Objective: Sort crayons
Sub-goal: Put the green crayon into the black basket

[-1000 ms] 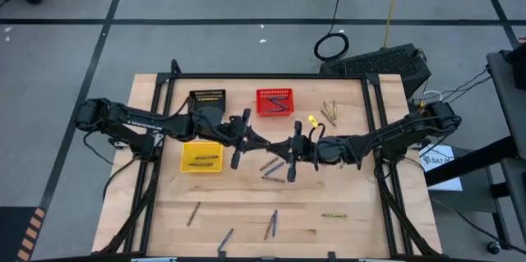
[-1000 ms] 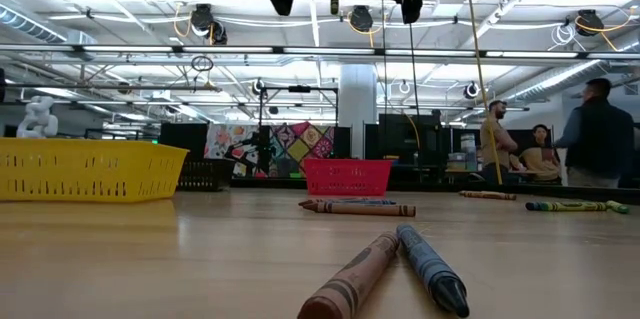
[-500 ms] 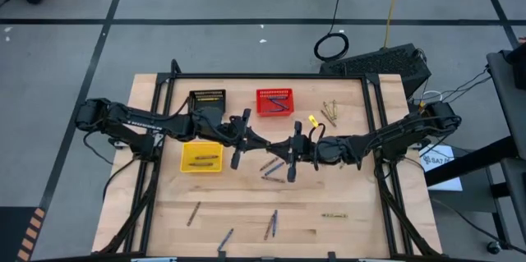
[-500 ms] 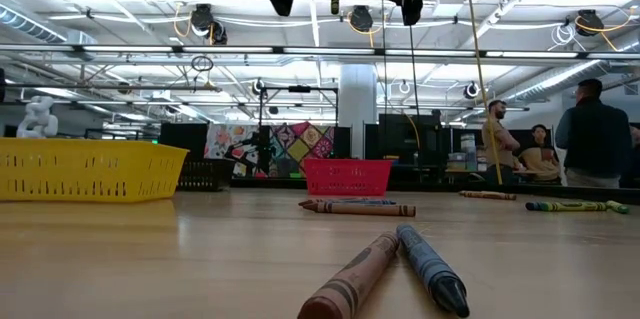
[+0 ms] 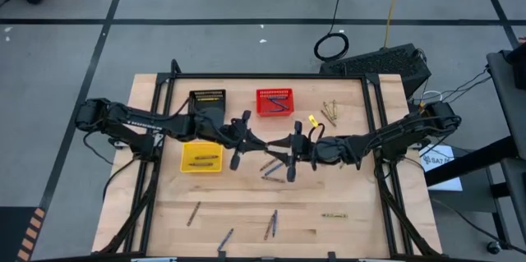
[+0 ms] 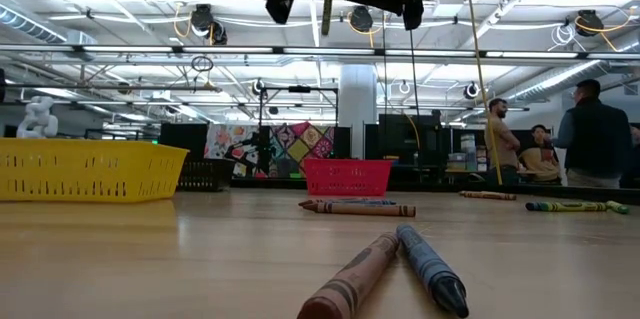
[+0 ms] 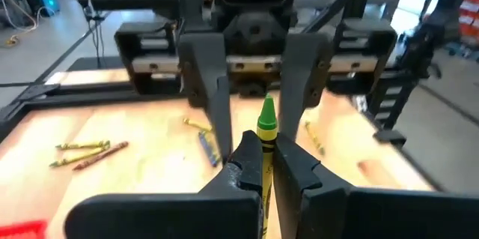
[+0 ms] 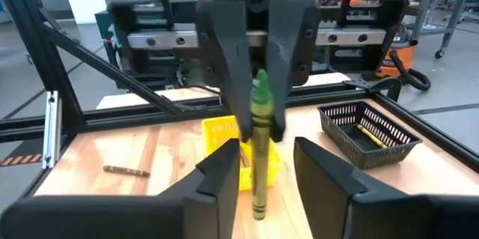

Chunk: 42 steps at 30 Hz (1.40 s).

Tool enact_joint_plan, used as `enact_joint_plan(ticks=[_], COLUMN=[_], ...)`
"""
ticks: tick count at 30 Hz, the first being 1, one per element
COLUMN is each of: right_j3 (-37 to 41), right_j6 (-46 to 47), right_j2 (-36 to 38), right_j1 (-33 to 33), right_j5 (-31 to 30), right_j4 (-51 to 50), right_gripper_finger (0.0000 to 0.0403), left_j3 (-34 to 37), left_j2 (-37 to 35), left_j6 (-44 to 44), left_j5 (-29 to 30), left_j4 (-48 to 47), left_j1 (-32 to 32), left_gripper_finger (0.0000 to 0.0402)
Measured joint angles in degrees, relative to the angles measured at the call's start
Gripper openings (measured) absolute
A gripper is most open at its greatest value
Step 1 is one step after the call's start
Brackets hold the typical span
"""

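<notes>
The two arms meet above the middle of the counter (image 5: pixel 329 237) in a handover. The left gripper (image 7: pixel 262 153) is clenched on a yellow-green crayon (image 7: pixel 266 130), whose tip sticks up past the fingertips. The right gripper (image 8: pixel 258 156) has its jaws spread, standing to either side of the same crayon without touching it.

The main risk, as I judge it, is a slip. The left jaws pinch a thin, smooth stick that pokes well out of the grip, so a nudge from the right jaws as that arm draws away could twist it or knock it loose onto the counter, among the loose crayons (image 5: pixel 275 167) lying below. A second risk is the wrong bin: the yellow basket (image 5: pixel 201 156), the black basket (image 5: pixel 207 98) and the red basket (image 5: pixel 274 102) sit close together, and the black one already holds a yellow stick, so the match by colour is not obvious.

The held crayon is slim and paper-wrapped, with a greener pointed tip and a yellow body. More crayons lie scattered along the near edge and by the far right corner.
</notes>
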<state>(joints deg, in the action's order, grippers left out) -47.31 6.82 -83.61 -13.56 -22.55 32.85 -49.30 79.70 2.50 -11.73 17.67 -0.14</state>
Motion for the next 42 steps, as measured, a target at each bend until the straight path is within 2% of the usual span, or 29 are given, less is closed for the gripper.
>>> enact_joint_plan(ticks=[8, 14, 21, 34, 42], right_j3=[0.0, 0.0, 0.0, 0.0, 0.0], right_j6=[1.7, 2.6, 3.0, 3.0, 3.0], right_j2=[0.1, 0.1, 0.1, 0.1, 0.1], right_j1=[0.0, 0.0, 0.0, 0.0, 0.0], right_j5=[-0.1, 0.1, 0.1, 0.1, 0.2], right_j4=[-2.9, -3.1, -4.0, -4.5, -4.7], right_gripper_finger=[0.0133, 0.0134, 0.0134, 0.0135, 0.0135], left_j3=[0.0, 0.0, 0.0, 0.0, 0.0], left_j2=[-4.0, -8.6, -9.3, -8.3, -3.7], left_j6=[2.1, 8.8, 14.4, 19.5, 20.9], left_j5=[0.3, 0.5, 5.3, 6.4, 6.5], left_j4=[-12.5, -28.2, -41.1, -49.2, -50.3], left_j1=[5.2, 9.6, 16.5, 32.2, 39.9], left_gripper_finger=[0.0004, 0.0004, 0.0004, 0.0004, 0.0004])
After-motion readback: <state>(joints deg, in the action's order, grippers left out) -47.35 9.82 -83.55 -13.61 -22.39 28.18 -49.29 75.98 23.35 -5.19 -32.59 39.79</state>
